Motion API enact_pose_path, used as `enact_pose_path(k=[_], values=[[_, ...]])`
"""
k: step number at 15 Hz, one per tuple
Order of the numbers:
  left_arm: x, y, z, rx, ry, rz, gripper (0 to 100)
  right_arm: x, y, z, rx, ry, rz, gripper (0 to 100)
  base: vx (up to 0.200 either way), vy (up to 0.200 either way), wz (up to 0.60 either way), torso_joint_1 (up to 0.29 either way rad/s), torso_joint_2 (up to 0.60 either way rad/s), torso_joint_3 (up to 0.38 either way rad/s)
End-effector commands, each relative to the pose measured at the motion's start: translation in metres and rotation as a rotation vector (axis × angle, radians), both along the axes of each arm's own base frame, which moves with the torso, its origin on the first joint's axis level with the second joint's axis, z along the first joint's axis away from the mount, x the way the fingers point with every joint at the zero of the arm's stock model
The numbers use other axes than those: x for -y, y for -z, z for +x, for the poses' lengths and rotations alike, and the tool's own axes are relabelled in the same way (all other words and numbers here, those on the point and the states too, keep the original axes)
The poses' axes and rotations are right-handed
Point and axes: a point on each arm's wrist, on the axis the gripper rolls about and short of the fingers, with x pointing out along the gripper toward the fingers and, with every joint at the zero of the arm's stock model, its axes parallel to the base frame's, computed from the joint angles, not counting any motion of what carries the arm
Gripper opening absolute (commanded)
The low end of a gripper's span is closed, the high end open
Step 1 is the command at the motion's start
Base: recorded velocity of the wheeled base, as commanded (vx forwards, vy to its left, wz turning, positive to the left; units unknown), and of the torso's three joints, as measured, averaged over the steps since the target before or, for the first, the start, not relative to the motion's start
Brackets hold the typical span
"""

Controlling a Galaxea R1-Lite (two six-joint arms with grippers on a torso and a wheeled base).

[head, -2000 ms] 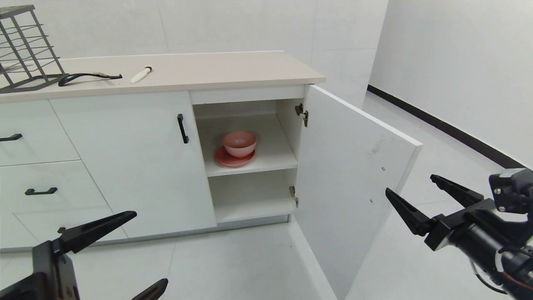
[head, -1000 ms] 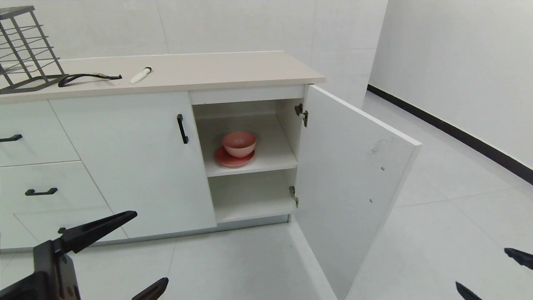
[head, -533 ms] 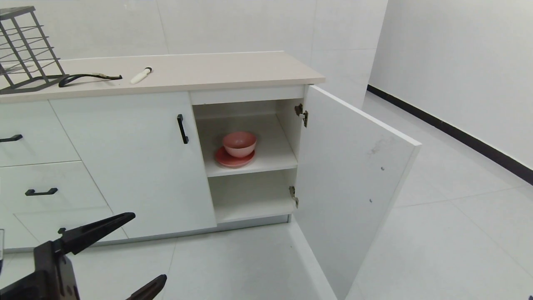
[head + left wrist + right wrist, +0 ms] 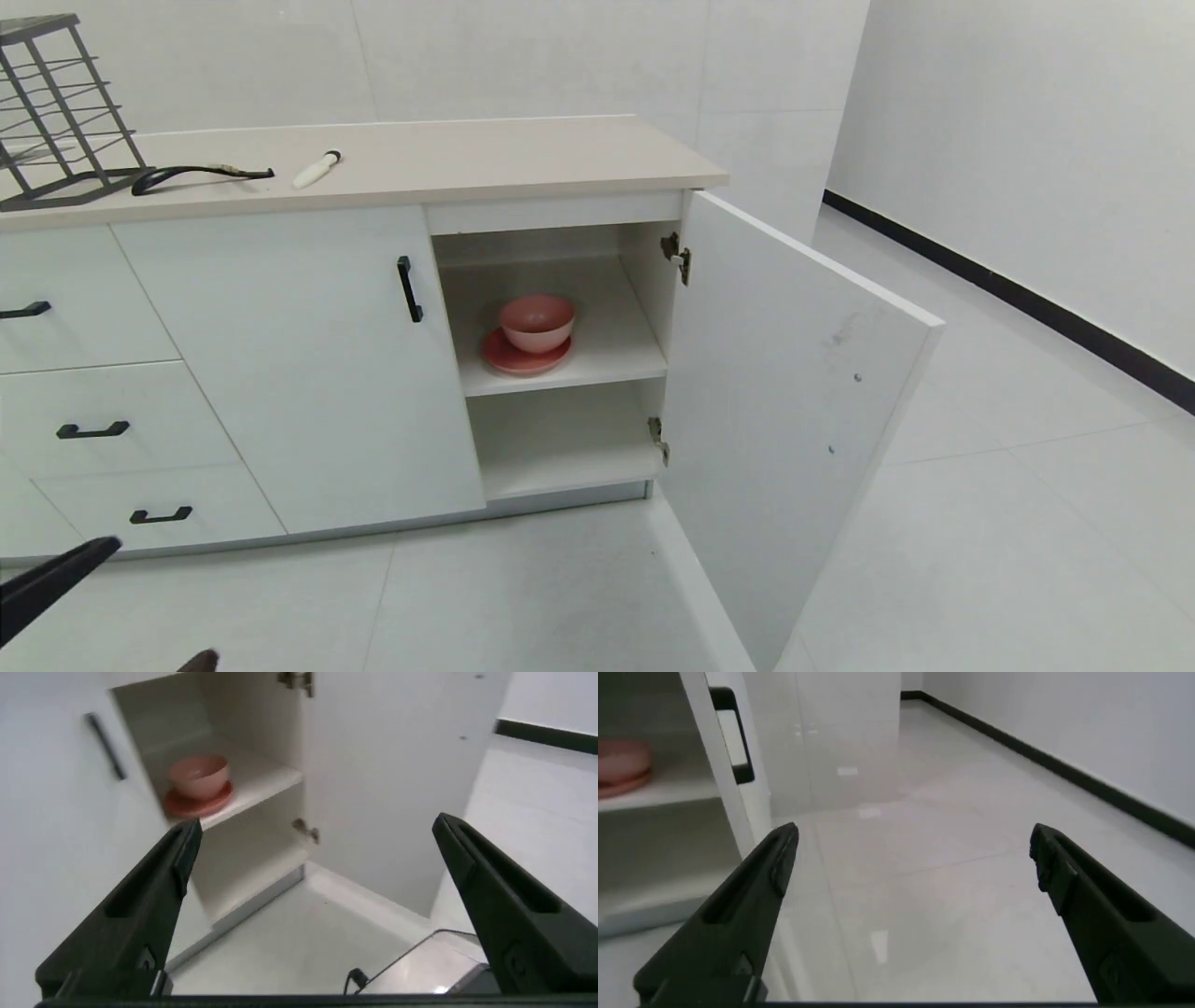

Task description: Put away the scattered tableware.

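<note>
Tableware left out is, as we judge it, a glossy black long-handled ladle (image 4: 201, 172) and a short white-handled utensil (image 4: 316, 169). Both lie flat on the matte beige countertop (image 4: 523, 154) of the white cabinet (image 4: 299, 373), toward its left end beside a black wire rack (image 4: 56, 103). The ladle's long axis runs along the cabinet's front edge; the white piece lies slantwise to it. A smooth round pink bowl (image 4: 537, 320) sits on a flat pink plate (image 4: 523, 362) on the cabinet's upper shelf, behind the open door (image 4: 794, 392). Our left gripper (image 4: 316, 826) hangs low before the cabinet's drawers, well below the countertop, fingers spread wide and empty. The right gripper (image 4: 913, 833), equally wide and empty, is down by the open door. We judge the left arm nearer: both utensils lie up and forward from it, and a slim handle calls for closing across its axis.
</note>
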Motion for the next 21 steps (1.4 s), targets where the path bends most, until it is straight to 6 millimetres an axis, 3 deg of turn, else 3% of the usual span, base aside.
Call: enact_pose_path(k=[1, 10, 14, 15, 16, 17, 19, 21], values=[[-0.007, 0.045, -0.052, 0.082, -0.229, 0.009, 100, 0.0, 0.0, 0.0, 0.008, -0.004, 0.028, 100, 0.0, 0.0, 0.0, 0.0, 0.0, 0.0], [-0.007, 0.05, -0.052, -0.022, -0.251, -0.105, 100, -0.005, 0.006, 0.0, -0.068, -0.241, -0.01, 100, 0.0, 0.0, 0.0, 0.0, 0.0, 0.0], [-0.007, 0.05, -0.051, -0.042, -0.253, -0.154, 100, -0.005, 0.004, 0.0, -0.049, -0.242, -0.03, 100, 0.0, -0.2, 0.0, 0.006, 0.0, 0.002], [-0.007, 0.05, -0.051, -0.043, -0.251, -0.155, 100, -0.006, -0.037, -0.009, 0.166, -0.227, -0.047, 100, 0.0, -0.2, 0.0, 0.007, 0.0, -0.002], [-0.007, 0.05, -0.052, -0.043, -0.248, -0.155, 100, -0.007, -0.078, -0.008, 0.226, -0.204, -0.063, 100, 0.0, 0.0, 0.0, 0.0, 0.0, 0.0], [-0.007, 0.05, -0.052, -0.04, -0.241, -0.146, 100, -0.008, -0.094, 0.005, 0.158, -0.271, -0.059, 100, 0.0, 0.0, 0.0, 0.0, 0.0, 0.0], [-0.007, 0.05, -0.052, -0.044, -0.234, -0.154, 100, -0.009, -0.096, 0.036, -0.009, -0.398, -0.049, 100, 0.0, 0.0, 0.0, 0.0, 0.0, 0.0], [-0.007, 0.05, -0.052, -0.045, -0.222, -0.153, 100, -0.01, -0.099, 0.088, -0.198, -0.459, -0.032, 100, -0.2, 0.0, 0.0, 0.005, 0.0, 0.0]])
